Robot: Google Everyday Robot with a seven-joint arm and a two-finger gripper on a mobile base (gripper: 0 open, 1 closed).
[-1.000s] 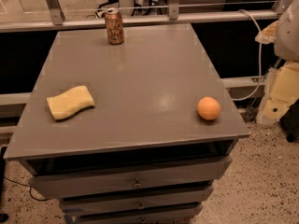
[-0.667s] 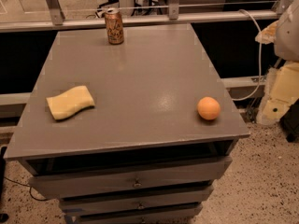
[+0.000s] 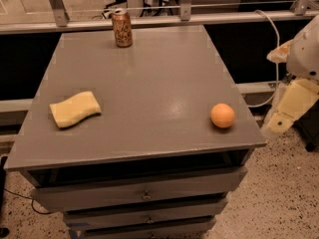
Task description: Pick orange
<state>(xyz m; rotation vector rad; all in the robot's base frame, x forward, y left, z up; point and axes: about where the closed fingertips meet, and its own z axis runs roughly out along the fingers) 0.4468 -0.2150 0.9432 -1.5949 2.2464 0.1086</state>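
Observation:
The orange [image 3: 222,115] is a small round fruit resting on the grey table top [image 3: 149,83], near its front right corner. My gripper [image 3: 291,106] hangs off the right side of the table, a little beyond the edge and to the right of the orange. It is apart from the fruit and holds nothing that I can see.
A wavy yellow sponge [image 3: 75,108] lies at the table's front left. A gold-brown drink can [image 3: 121,29] stands upright at the back edge. Drawers [image 3: 144,195] sit below the top. A metal rail and a white cable [image 3: 271,49] run behind the table.

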